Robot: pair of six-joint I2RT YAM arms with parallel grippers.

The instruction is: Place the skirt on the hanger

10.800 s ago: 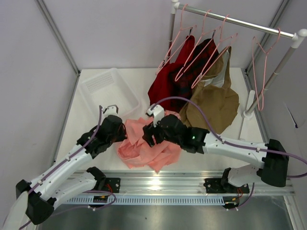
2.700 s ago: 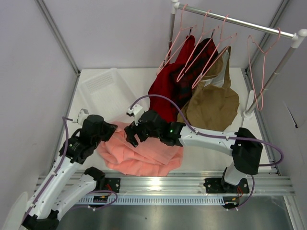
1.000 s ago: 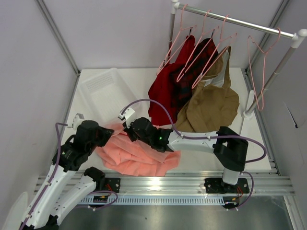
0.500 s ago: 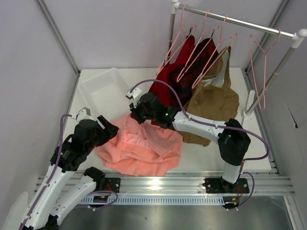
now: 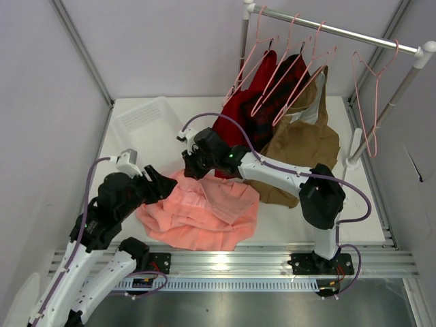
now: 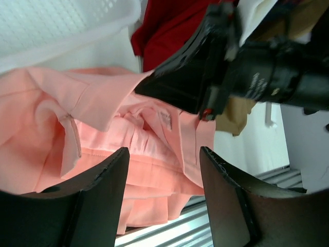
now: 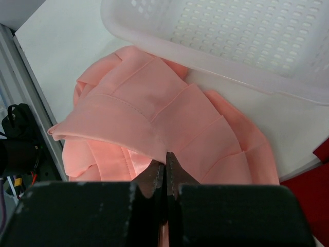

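Plain salmon-pink skirt (image 5: 197, 214); lt-pink hanger (image 5: 361, 102).

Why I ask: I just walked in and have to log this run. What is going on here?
Two robot arms are working on the salmon-pink skirt, which lies bunched on the table beside a white basket. The right gripper is shut on a fold of it. The left gripper is open above the cloth, holding nothing. The empty pale-pink hanger hangs on the rail, so the skirt is not yet on it.
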